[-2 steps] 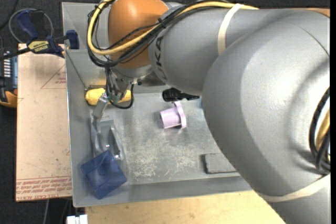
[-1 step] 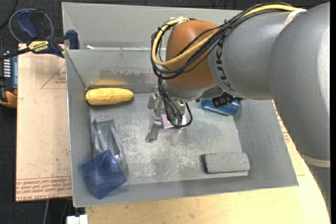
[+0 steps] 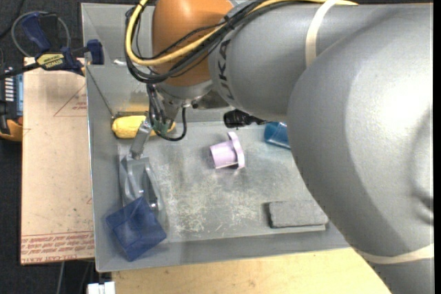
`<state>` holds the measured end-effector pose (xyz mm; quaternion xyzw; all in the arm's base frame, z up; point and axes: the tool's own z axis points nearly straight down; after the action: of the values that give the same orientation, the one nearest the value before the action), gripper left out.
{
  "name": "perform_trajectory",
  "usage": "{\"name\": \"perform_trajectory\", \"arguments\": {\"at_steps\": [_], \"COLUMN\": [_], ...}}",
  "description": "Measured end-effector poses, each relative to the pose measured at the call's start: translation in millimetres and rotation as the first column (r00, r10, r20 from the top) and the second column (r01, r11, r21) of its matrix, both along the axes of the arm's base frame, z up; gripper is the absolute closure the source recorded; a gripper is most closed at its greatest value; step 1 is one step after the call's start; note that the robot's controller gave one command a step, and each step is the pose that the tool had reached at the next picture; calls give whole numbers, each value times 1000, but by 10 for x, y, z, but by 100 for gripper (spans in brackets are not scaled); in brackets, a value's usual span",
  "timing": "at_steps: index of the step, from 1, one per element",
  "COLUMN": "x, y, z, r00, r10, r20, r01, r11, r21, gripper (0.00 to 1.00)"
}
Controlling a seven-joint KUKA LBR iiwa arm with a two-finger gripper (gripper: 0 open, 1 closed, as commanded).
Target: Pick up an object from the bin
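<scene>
Gripper (image 3: 140, 202) is down in the bin's near-left corner, right at the top edge of a crumpled dark blue cloth pouch (image 3: 134, 231). Honestly can't tell if it's open or clamped. A yellow rounded plastic piece (image 3: 128, 126) sits just behind; a lilac plastic spool (image 3: 226, 153) and a flat grey foam pad (image 3: 296, 215) lie well clear.

arm (image 3: 331, 100): reaches in from right, fills right half | orange wrist cover (image 3: 186, 31): upper centre | gripper (image 3: 142, 140): left of centre, pointing down
</scene>
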<state>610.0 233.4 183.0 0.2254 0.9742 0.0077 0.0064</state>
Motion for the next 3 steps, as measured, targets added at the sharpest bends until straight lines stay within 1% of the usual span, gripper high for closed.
{"name": "perform_trajectory", "arguments": {"at_steps": [1,2,3], "x": [266,70,-107], "y": [-1112,-248,-1148], "z": [-284,91,-495], "r00": [973,998,976], "r10": [230,68,220], "r20": [-8,4,-5], "r01": [-230,-68,-220], "r11": [973,998,976], "r21": [-13,3,-10], "gripper": [0,0,0]}}
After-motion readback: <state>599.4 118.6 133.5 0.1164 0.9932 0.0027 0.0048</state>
